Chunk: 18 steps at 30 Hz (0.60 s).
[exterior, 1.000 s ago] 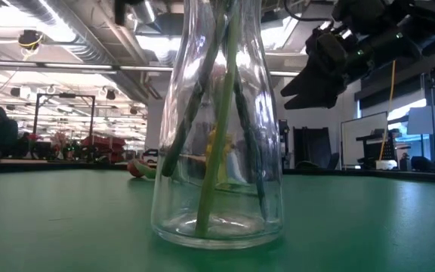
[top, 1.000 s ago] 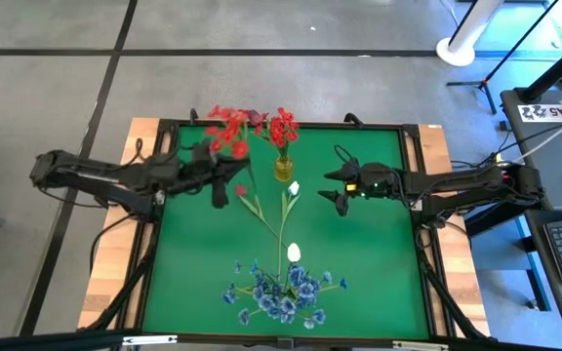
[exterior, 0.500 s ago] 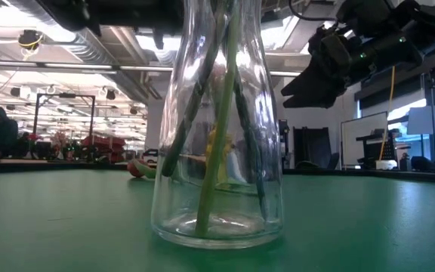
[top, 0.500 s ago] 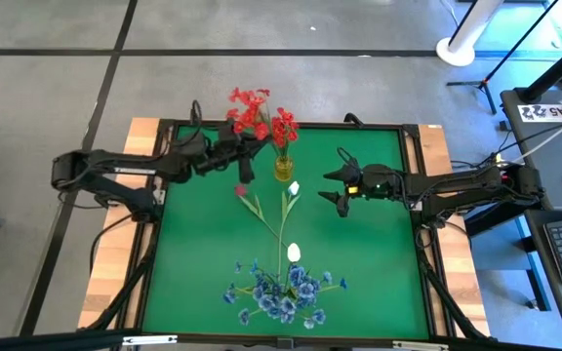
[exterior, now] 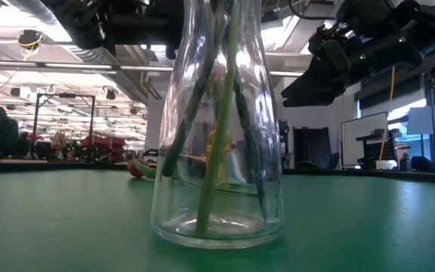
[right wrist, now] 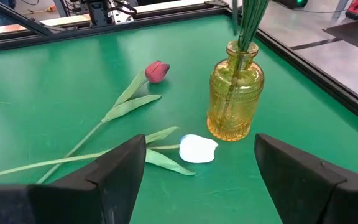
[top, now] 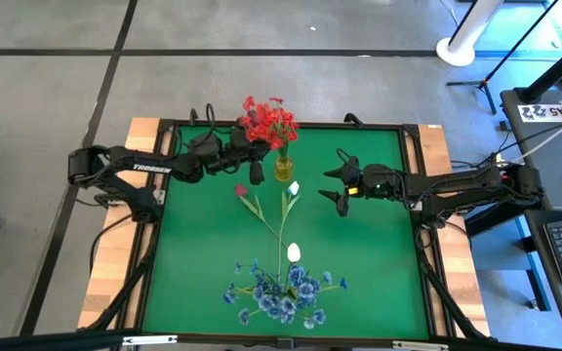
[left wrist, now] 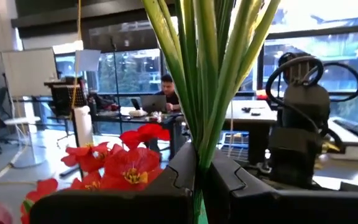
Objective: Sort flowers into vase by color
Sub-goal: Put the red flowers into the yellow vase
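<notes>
My left gripper [top: 255,172] hangs just left of the yellow glass vase [top: 283,172], shut on a bunch of red flowers [top: 259,115] whose heads crowd against the red cluster [top: 283,127] standing in that vase. My right gripper [top: 339,191] hovers open to the vase's right. A dark red rosebud [top: 240,191] and a white bud [top: 294,187] [top: 294,253] lie flat on the green mat. Blue clusters [top: 281,292] sit near the near edge. In the low view a clear glass vase [exterior: 217,151] holds green stems. My left gripper pinches several green stems [left wrist: 199,163] of the red flowers together between its two fingers [left wrist: 179,177], coming level from the table's left, across the stems. The bunch is lifted clear and stands roughly upright, stems rising above the fingers. Its lower end is hidden.
The mat is framed by a black rail [top: 281,125] on a wooden table. The rosebud [right wrist: 156,71] and a white bud [right wrist: 197,149] lie with their long stems and leaves between the yellow vase [right wrist: 235,93] and the blue flowers. Bare mat lies at the left and right.
My left gripper has carried the red bunch toward the table's right, from left of the yellow vase to right beside it. The red heads have swung from just left of the yellow vase to against the vase's own red cluster.
</notes>
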Available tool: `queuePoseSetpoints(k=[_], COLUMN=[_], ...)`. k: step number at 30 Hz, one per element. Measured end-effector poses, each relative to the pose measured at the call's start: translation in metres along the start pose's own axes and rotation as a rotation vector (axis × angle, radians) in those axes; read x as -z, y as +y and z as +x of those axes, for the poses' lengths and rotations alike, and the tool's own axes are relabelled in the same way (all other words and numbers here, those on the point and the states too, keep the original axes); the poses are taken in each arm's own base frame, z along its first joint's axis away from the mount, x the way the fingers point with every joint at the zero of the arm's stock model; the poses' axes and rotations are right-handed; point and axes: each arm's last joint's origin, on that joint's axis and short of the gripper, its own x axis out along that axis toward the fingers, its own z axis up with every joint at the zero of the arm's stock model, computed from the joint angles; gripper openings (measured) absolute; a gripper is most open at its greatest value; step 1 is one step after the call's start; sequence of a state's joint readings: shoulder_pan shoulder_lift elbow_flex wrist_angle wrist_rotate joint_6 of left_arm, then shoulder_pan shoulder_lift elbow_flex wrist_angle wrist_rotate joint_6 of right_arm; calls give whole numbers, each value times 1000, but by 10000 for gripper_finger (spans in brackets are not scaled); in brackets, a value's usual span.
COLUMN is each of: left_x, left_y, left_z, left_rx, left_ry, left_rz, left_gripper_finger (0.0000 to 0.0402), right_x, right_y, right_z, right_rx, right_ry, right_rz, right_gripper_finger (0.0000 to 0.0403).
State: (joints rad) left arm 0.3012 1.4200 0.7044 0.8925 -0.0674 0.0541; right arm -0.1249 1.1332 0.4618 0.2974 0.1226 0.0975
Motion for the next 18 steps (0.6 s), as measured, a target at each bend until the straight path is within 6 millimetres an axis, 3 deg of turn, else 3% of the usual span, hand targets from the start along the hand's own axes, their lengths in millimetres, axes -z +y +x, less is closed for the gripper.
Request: queuePoseSetpoints(k=[18], left_x=[11], left_y=[-1], left_z=[-1], left_rx=[-4], left_ry=[113], left_rz=[87], left_gripper_finger=[5], right_x=[0], right_y=[0], right_z=[0], right_rx=[-2], right_ry=[1], right_rz=[1], right_gripper_finger=[298])
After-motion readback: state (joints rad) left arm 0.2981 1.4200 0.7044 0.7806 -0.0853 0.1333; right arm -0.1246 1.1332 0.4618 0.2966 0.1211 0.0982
